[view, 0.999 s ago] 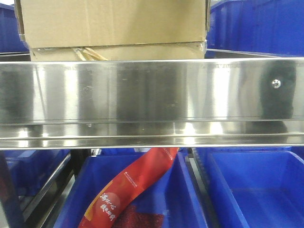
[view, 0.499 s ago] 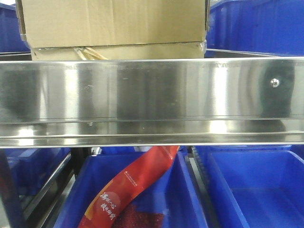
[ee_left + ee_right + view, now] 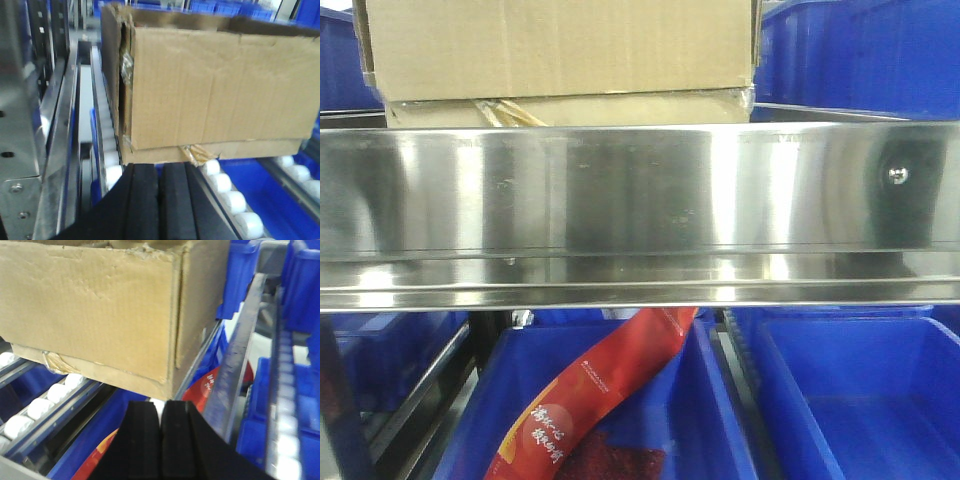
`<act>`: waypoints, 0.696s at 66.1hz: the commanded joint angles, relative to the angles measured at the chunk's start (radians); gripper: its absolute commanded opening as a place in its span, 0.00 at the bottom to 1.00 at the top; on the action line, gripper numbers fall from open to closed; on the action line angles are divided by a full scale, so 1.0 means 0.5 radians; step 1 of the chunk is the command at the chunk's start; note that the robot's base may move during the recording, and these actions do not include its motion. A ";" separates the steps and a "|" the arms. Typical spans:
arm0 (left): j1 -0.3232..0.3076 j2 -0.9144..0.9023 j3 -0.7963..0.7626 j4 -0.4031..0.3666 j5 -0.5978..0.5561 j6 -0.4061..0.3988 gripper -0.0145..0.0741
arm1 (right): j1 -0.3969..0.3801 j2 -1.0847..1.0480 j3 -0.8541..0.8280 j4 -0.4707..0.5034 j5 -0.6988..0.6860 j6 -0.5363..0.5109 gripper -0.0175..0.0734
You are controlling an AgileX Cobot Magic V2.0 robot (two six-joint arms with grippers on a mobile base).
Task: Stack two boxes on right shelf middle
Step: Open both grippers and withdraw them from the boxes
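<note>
Creased corrugated open-topped box (image 3: 560, 45) sits at the mirror-bright steel shelf's (image 3: 640, 200) left end; left gripper (image 3: 159, 197) and right gripper (image 3: 160, 437) jaws pressed together, empty.

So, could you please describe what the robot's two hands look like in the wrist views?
The left hand and right hand look alike: two broad, matte black fingers with flat, rounded-top pads, widening toward the base. No cables, labels or markings show on either one.
</note>
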 commanded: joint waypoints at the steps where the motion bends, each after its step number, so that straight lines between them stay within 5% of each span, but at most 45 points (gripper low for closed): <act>1: -0.003 -0.126 0.025 -0.007 -0.038 0.000 0.04 | -0.010 -0.114 0.018 -0.029 -0.021 -0.012 0.01; 42: -0.003 -0.299 0.025 -0.007 -0.083 0.000 0.04 | -0.018 -0.275 0.071 -0.029 -0.167 -0.012 0.01; 46: -0.003 -0.299 0.025 -0.007 -0.083 0.000 0.04 | -0.051 -0.327 0.146 -0.029 -0.209 -0.138 0.01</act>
